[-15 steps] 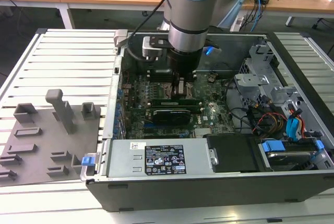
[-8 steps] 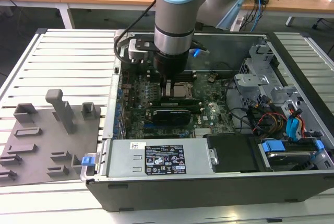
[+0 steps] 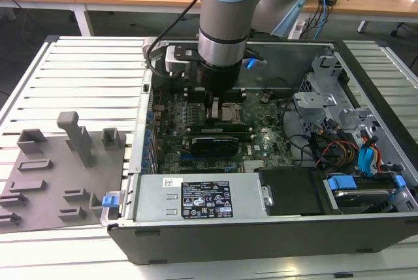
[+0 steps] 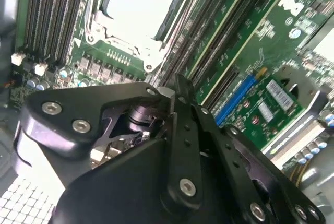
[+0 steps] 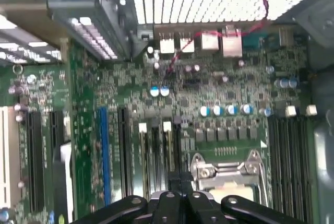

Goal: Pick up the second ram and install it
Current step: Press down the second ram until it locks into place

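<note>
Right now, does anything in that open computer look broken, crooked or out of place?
Nothing stands out. The gripper hangs low over the motherboard beside the processor socket, the boards look intact, and the grey tray sits flat beside the case.

Hand (image 4: 177,96): black links, matt with a slight sheen, joined by bright metal rivet heads. Motherboard (image 5: 219,93): glossy green lacquered board; long black plastic slots (image 5: 289,156) with pale clips. Processor socket (image 4: 141,10): shiny bare metal frame. Computer case (image 3: 261,234): dull grey sheet metal, matt black outer panels (one paper label stuck on). Tray (image 3: 59,175): matt grey plastic. Desk (image 3: 78,77): pale ribbed slats, smooth.
</note>
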You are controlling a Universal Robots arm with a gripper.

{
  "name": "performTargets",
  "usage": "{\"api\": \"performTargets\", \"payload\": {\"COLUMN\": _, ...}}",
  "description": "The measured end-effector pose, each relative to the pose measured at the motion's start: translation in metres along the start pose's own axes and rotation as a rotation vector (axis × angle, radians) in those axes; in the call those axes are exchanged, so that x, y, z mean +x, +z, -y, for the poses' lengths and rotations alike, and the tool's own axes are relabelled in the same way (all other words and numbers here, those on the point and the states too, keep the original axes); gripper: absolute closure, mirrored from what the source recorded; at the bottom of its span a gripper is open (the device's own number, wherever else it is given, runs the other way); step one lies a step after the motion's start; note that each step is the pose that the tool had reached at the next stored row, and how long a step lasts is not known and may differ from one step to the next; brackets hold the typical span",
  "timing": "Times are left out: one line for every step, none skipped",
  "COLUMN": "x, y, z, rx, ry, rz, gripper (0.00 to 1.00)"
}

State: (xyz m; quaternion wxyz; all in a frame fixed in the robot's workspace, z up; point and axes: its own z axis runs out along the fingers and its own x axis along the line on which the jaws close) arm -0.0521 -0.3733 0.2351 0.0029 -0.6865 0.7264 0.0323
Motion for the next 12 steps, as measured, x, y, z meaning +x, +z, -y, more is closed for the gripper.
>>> {"api": "performTargets", "payload": {"x": -0.0003, "y": -0.0002, "z": 0.0043, "rx": -0.0016, "ry": 0.000, "rz": 0.0009, "gripper": 0.89}}
{"api": "performTargets", "payload": {"x": -0.0008, "y": -0.0008, "z": 0.0145, "rx": -0.0055, "ry": 0.000, "rz": 0.0021, "gripper": 0.89}}
{"api": "performTargets", "payload": {"x": -0.0013, "y": -0.0029, "z": 0.0185, "rx": -0.0058, "ry": 0.000, "rz": 0.0024, "gripper": 0.89}}
{"api": "performTargets", "payload": {"x": -0.0027, "y": -0.0156, "z": 0.0198, "rx": -0.0058, "ry": 0.000, "rz": 0.0022, "gripper": 0.89}}
{"api": "performTargets", "payload": {"x": -0.0031, "y": -0.0234, "z": 0.0196, "rx": -0.0058, "ry": 0.000, "rz": 0.0023, "gripper": 0.89}}
{"api": "performTargets", "payload": {"x": -0.0032, "y": -0.0268, "z": 0.0195, "rx": -0.0058, "ry": 0.000, "rz": 0.0022, "gripper": 0.89}}
{"api": "performTargets", "payload": {"x": -0.0034, "y": -0.0291, "z": 0.0194, "rx": -0.0058, "ry": 0.000, "rz": 0.0022, "gripper": 0.89}}
{"api": "performTargets", "payload": {"x": -0.0034, "y": -0.0291, "z": 0.0195, "rx": -0.0057, "ry": 0.000, "rz": 0.0025, "gripper": 0.89}}
{"api": "performTargets", "payload": {"x": -0.0034, "y": -0.0293, "z": 0.0194, "rx": -0.0058, "ry": 0.000, "rz": 0.0023, "gripper": 0.89}}
{"api": "performTargets", "payload": {"x": -0.0034, "y": -0.0293, "z": 0.0194, "rx": -0.0058, "ry": 0.000, "rz": 0.0024, "gripper": 0.89}}
{"api": "performTargets", "payload": {"x": -0.0034, "y": -0.0293, "z": 0.0194, "rx": -0.0058, "ry": 0.000, "rz": 0.0024, "gripper": 0.89}}
{"api": "performTargets", "payload": {"x": -0.0034, "y": -0.0293, "z": 0.0194, "rx": -0.0058, "ry": 0.000, "rz": 0.0023, "gripper": 0.89}}
